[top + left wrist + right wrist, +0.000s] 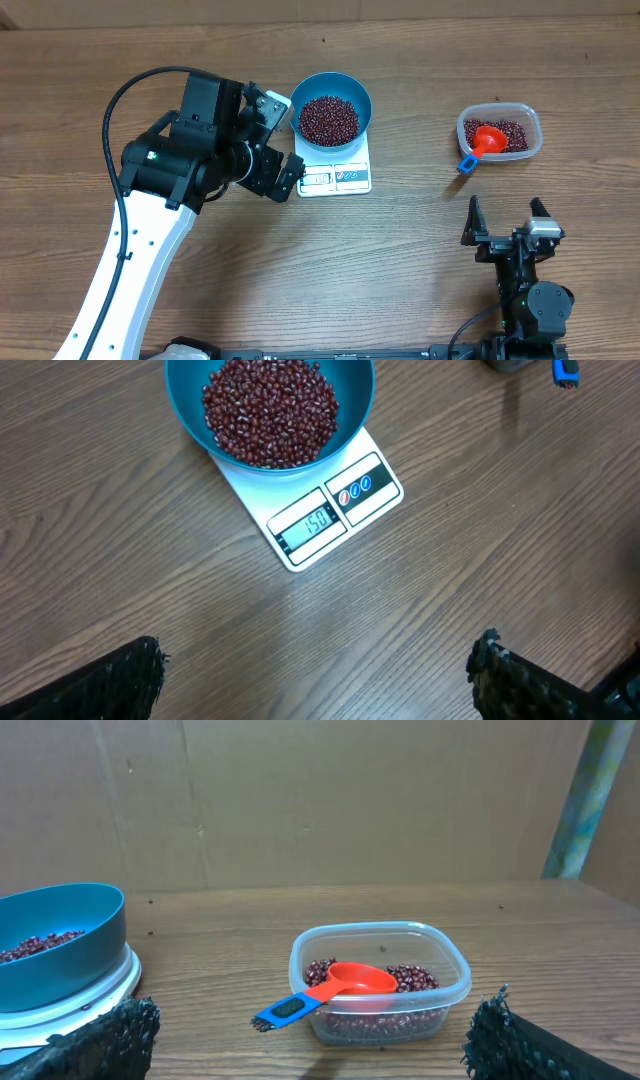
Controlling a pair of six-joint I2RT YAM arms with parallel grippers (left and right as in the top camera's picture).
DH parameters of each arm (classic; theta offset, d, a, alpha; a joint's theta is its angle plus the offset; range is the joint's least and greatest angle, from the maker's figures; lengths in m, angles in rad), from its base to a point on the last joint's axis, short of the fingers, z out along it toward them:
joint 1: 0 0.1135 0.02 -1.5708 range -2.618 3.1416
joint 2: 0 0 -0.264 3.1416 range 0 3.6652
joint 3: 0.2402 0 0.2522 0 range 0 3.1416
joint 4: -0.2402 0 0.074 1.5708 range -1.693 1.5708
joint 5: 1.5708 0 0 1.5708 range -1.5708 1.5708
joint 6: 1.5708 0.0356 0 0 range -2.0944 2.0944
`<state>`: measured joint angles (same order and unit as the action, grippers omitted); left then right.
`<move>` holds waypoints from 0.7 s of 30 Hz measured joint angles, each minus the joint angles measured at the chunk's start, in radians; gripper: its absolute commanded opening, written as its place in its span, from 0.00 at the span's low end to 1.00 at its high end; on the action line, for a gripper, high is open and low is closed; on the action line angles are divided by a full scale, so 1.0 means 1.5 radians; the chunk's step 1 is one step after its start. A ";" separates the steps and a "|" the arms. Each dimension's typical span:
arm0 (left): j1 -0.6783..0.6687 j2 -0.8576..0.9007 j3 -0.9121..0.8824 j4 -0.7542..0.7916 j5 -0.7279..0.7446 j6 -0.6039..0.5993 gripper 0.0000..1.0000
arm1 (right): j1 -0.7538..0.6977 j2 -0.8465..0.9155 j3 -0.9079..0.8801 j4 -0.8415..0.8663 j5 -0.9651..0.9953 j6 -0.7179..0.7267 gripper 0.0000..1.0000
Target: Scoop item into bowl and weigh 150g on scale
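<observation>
**A:** Where are the beans [329,119]?

**B:** Most of them are heaped in the blue bowl [365,100], covering its bottom. The bowl stands on the white scale [335,178], toward the back of the desk [420,260] and a little left of the middle.

**A:** Can you read the scale?

**B:** In the left wrist view, the display [315,520] shows 150, as near as I can make out. It lies on the front strip of the scale, not covered by the bowl.

**A:** Are there beans anywhere else?

**B:** Yes, some lie in the clear tub [535,125] on the right side of the desk, well apart from the scale. An orange scoop [487,140] rests in the tub on those beans. Its blue handle sticks out over the rim toward the front left.

**A:** What about the left jaws?

**B:** They are spread wide with nothing between them. The left arm [205,150] hangs just beside the scale's left edge, and its camera looks down on the scale and bowl.

**A:** And the right jaws?

**B:** They are also spread wide and empty. They hang well above the front of the desk on the right, facing the tub and apart from it.
</observation>
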<state>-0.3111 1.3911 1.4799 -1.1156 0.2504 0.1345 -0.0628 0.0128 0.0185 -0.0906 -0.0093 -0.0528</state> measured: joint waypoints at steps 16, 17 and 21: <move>0.038 -0.195 -0.306 0.388 0.004 0.058 1.00 | 0.000 0.000 0.000 0.001 0.000 0.000 1.00; 0.049 -0.220 -0.341 0.416 0.008 0.058 1.00 | 0.000 0.000 0.000 0.000 0.000 0.000 1.00; 0.090 -0.314 -0.455 0.492 0.022 0.057 1.00 | 0.000 0.000 0.000 0.001 0.000 0.000 1.00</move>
<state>-0.1757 0.9203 0.7967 -0.3782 0.2840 0.2203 -0.0628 0.0128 0.0185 -0.0895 -0.0097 -0.0532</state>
